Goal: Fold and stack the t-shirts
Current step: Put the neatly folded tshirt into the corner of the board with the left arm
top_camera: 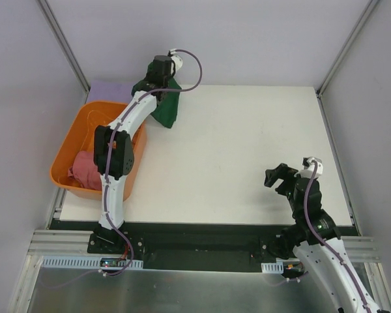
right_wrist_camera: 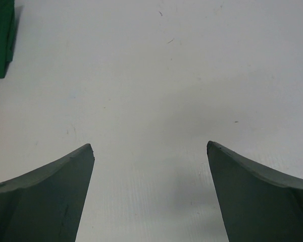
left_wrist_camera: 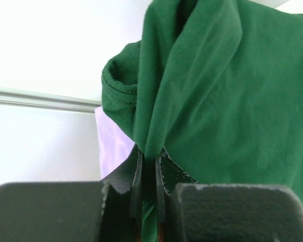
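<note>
Left fingers [left_wrist_camera: 137,184] pinched, arm [top_camera: 125,127] extended far, right fingers [right_wrist_camera: 45,199] spread wide

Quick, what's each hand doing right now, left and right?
Left hand: closed, pinching a fold of the dark green t-shirt.
Right hand: open, holding nothing.
</note>
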`<state>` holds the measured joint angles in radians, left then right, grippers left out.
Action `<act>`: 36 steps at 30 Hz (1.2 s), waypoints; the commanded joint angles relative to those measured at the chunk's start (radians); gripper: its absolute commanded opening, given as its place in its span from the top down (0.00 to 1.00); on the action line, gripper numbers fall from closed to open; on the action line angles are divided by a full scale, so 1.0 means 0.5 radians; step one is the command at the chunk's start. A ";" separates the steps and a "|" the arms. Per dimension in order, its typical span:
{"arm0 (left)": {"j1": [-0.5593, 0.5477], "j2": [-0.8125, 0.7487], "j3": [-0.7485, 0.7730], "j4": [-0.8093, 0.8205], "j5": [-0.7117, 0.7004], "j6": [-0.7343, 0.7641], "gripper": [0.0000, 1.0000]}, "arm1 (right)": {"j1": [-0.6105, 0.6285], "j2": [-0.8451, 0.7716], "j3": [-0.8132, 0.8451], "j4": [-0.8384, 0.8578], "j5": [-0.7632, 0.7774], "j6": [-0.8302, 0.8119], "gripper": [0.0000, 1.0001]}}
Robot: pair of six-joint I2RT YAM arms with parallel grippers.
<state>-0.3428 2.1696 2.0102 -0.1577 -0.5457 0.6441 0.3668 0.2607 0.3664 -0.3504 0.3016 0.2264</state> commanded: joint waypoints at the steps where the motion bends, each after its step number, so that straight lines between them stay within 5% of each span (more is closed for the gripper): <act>1: 0.133 -0.059 0.146 0.171 0.054 0.197 1.00 | -0.003 0.071 0.092 0.020 0.069 -0.039 0.04; 26: 0.363 -0.501 -0.032 0.202 0.220 0.049 1.00 | -0.006 0.227 0.102 0.014 0.256 -0.029 0.04; 36: 0.538 -0.428 -0.066 0.211 0.373 -0.052 1.00 | -0.003 0.310 0.111 0.010 0.314 -0.020 0.04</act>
<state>-0.1211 1.9762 1.9720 -0.1272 -0.4107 0.6495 0.3668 0.3988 0.3775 -0.3561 0.4171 0.2226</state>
